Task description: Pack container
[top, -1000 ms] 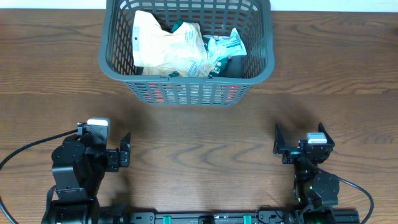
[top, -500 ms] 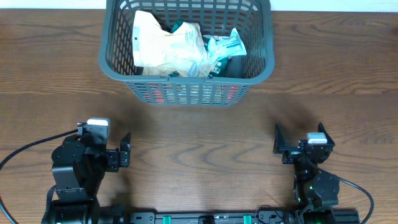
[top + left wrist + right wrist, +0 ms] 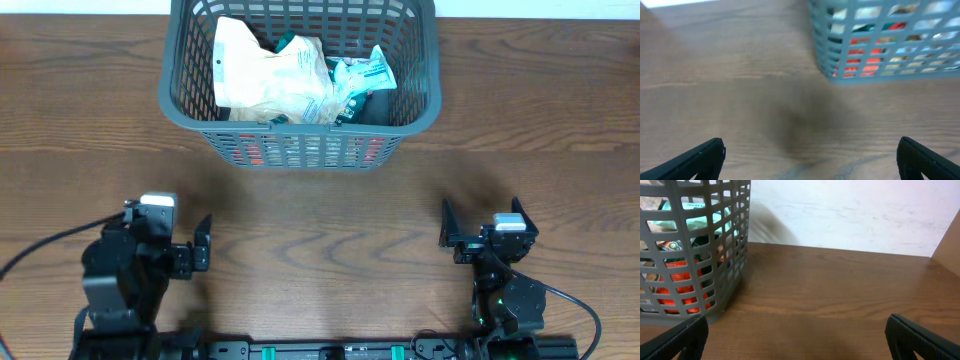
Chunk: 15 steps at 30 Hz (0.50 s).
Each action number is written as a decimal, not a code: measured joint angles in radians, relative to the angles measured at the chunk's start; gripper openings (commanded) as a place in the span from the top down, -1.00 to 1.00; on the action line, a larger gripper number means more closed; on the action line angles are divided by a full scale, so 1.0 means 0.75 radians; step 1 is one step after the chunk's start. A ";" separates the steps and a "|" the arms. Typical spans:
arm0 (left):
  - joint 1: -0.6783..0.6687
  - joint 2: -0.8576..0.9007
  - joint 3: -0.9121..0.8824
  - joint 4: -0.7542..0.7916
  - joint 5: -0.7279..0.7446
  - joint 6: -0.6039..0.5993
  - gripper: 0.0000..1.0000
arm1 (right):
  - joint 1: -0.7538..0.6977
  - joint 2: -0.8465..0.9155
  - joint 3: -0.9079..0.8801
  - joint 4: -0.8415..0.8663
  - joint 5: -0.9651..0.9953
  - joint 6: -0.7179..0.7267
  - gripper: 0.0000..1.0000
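Observation:
The container (image 3: 300, 150) is a large dark grey lattice basket at the back middle of the table. It holds a cream packet (image 3: 260, 75), green-and-white packets (image 3: 360, 75) and red packets seen through the slots. Its corner shows in the left wrist view (image 3: 880, 75) and the right wrist view (image 3: 715, 270). My left gripper (image 3: 165, 240) is open and empty near the front left, far from the basket; its fingers frame bare wood (image 3: 810, 160). My right gripper (image 3: 482, 228) is open and empty near the front right (image 3: 797, 340).
The brown wooden table (image 3: 320, 220) lies between the grippers and the basket. A white wall (image 3: 850, 215) stands behind the table. Black cables run from both arm bases at the front edge.
The left arm has shifted slightly at the front left; its wrist view is blurred. The right arm and the basket have not moved.

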 measured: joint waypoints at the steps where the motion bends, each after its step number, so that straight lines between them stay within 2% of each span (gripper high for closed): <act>1: -0.017 -0.039 -0.008 0.002 0.008 0.000 -0.97 | 0.000 -0.001 0.000 0.001 0.000 0.000 -0.98; 5: -0.072 -0.178 -0.105 0.056 0.015 0.001 -0.97 | 0.000 -0.001 -0.001 0.001 -0.001 0.000 -0.98; 15: -0.114 -0.460 -0.551 0.530 0.018 0.001 -0.97 | 0.000 -0.001 -0.002 0.002 -0.001 0.000 -0.99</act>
